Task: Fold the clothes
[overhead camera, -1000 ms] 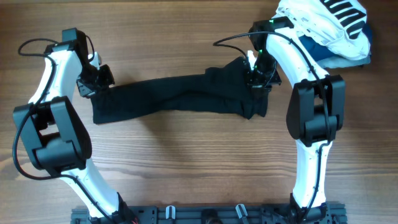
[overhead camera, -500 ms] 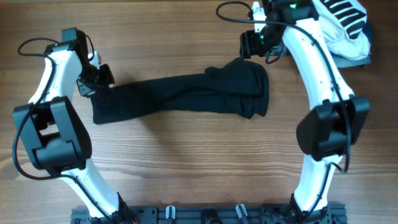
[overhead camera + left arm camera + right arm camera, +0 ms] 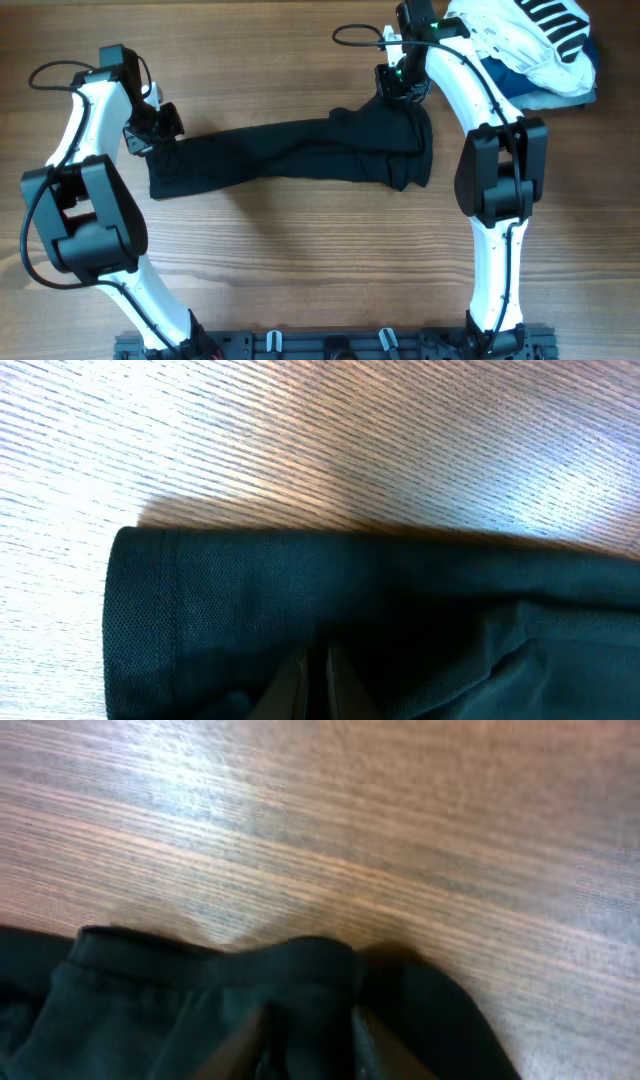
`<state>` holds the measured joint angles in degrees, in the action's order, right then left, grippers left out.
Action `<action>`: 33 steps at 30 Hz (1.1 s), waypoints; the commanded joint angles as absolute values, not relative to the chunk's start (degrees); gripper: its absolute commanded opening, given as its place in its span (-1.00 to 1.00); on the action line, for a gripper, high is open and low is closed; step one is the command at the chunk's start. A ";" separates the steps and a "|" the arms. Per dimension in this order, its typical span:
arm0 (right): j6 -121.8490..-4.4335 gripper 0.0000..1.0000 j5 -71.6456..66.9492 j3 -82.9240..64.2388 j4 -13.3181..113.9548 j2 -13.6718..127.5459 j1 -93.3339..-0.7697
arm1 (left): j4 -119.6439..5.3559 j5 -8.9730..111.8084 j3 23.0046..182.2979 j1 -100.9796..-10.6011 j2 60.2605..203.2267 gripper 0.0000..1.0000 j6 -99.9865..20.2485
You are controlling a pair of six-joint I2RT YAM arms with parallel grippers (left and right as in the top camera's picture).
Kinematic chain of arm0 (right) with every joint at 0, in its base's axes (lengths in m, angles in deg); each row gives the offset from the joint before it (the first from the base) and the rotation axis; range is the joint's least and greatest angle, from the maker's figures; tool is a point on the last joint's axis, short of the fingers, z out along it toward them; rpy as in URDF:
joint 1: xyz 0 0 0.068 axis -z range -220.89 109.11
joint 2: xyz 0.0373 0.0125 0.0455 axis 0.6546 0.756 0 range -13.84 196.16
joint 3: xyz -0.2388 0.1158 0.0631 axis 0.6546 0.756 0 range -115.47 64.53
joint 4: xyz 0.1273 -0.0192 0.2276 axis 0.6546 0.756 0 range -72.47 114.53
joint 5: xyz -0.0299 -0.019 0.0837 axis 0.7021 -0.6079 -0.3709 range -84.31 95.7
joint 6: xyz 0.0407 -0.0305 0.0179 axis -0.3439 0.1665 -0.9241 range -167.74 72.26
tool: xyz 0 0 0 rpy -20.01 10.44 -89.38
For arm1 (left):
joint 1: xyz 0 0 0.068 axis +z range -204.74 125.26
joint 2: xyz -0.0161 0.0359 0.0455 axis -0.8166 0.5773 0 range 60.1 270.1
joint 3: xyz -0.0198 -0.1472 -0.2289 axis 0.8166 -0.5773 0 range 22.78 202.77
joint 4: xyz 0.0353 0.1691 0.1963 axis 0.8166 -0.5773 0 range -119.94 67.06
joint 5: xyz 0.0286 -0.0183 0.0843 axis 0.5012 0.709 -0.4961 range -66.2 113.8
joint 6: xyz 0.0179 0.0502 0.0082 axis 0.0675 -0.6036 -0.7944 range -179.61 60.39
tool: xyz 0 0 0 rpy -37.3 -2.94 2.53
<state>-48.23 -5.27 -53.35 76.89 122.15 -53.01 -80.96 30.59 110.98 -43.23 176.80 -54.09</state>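
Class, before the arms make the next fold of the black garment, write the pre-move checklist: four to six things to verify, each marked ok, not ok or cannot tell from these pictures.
1. Left gripper shut at the left end of the black garment: ok.
2. Fabric really pinched in it: cannot tell.
3. Right gripper astride the garment's far edge at its right end: ok. Firm grip there: cannot tell.
4. Garment lying flat: not ok. Its right end is bunched and creases run along it.
5. White striped garment apart from the black one: ok as far as shows, since the right arm hides part of the gap.
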 commanded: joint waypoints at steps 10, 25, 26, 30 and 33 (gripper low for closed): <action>-48.32 -0.92 -7.67 -65.74 76.27 123.09 -52.20 | -77.63 31.29 113.91 -42.34 177.17 -0.92 -53.08; -46.92 -0.92 -7.80 -69.57 63.92 123.04 -50.98 | -60.56 31.31 126.67 -42.27 175.84 -0.92 -53.10; -46.25 -0.92 -7.91 -70.49 64.71 122.76 -50.93 | -60.15 31.31 126.67 -42.25 175.84 -0.92 -53.10; -45.37 -0.92 -7.93 -74.27 68.65 119.44 -50.93 | -61.13 31.31 126.67 -42.25 175.84 -0.92 -53.10; -45.17 -0.92 -7.91 -74.60 74.31 116.31 -50.91 | -62.20 31.31 126.67 -42.25 175.77 -0.92 -53.10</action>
